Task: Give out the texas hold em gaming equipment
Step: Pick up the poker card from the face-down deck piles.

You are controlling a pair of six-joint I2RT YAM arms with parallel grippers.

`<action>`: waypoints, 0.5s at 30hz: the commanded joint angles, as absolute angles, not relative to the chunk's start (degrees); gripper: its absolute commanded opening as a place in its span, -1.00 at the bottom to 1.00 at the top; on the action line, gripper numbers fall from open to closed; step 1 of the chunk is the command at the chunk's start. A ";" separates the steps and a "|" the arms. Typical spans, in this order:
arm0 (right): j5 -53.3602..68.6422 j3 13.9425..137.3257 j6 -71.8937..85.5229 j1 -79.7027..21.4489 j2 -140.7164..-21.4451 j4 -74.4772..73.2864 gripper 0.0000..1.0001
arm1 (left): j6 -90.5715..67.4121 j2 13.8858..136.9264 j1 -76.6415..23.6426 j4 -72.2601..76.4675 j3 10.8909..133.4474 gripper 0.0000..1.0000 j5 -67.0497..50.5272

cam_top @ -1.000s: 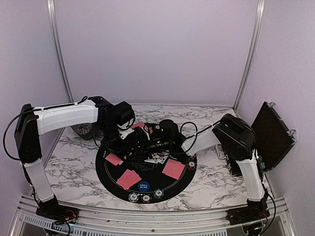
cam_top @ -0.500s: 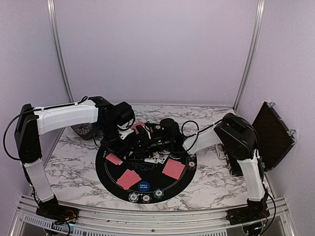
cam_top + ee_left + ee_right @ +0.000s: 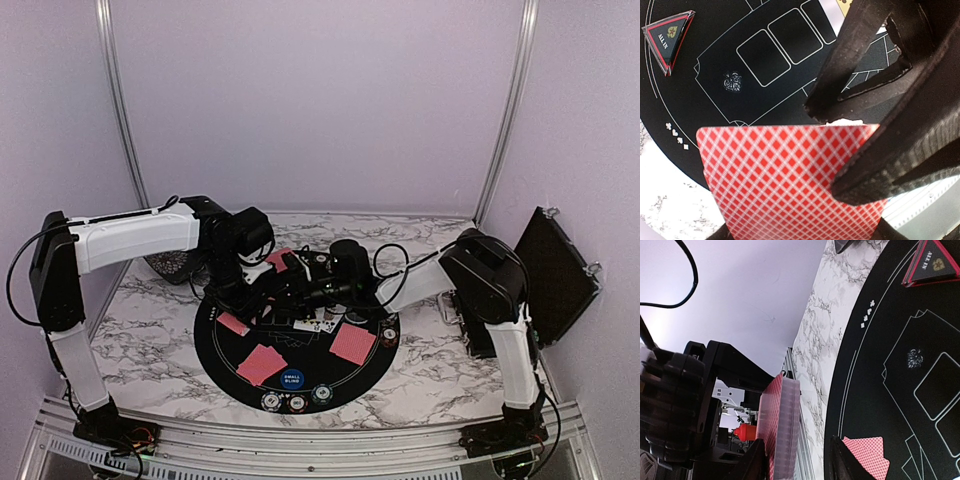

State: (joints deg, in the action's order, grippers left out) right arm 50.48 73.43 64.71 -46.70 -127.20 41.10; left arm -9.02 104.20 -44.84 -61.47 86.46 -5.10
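Left pincer (image 3: 801,233) was clamped on one end of the deck of red-backed cards (image 3: 785,185), held over the mat (image 3: 705,115) mid-bench. Right pincer (image 3: 796,460) was part-open, jaws astride the free edge, not clamped. Cards looked light, thin and slick, so likely to fan or slip. Best hold was probably the top card's edge.

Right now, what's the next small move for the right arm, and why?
Probably close the right end effector on the top card of the deck, then peel it away. Its fingers stand open astride the deck's edge, one beside the red back, and the left end effector is clamped on the deck, presenting it.
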 commanded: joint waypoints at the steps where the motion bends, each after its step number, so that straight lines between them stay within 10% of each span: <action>1: 50.10 72.76 64.81 -46.24 -124.31 41.43 -0.18 | -9.36 103.19 -44.91 -62.67 87.63 0.14 -5.33; 15: 49.67 71.33 65.02 -45.82 -122.90 42.09 -0.26 | -9.26 102.84 -44.91 -62.67 87.45 0.14 -5.36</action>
State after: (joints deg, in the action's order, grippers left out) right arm 50.24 71.83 64.90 -46.57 -125.73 41.10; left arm -9.02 104.18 -44.84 -61.47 86.46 -5.10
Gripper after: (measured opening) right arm 0.377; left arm 0.669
